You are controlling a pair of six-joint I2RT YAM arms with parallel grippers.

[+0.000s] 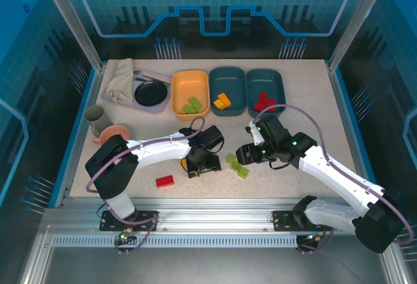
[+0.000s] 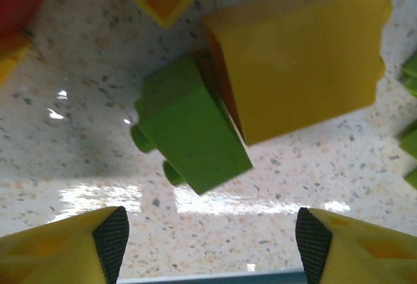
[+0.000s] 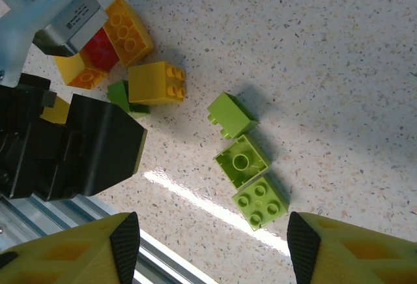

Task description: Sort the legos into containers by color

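Jaws apart, the left gripper [image 2: 208, 245] hangs by a green brick [image 2: 192, 137] touching a yellow brick [image 2: 300, 62] — closing may snag both; the right gripper [image 3: 212, 245] gapes empty too.

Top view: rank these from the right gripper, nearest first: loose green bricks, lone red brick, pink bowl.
1. Loose green bricks, right beside the right gripper.
2. Lone red brick, front left.
3. Pink bowl, far left.

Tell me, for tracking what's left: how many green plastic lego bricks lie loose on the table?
4: three lime bricks in a row; a fourth green brick against the yellow plastic brick at the left gripper. Others may be hidden.
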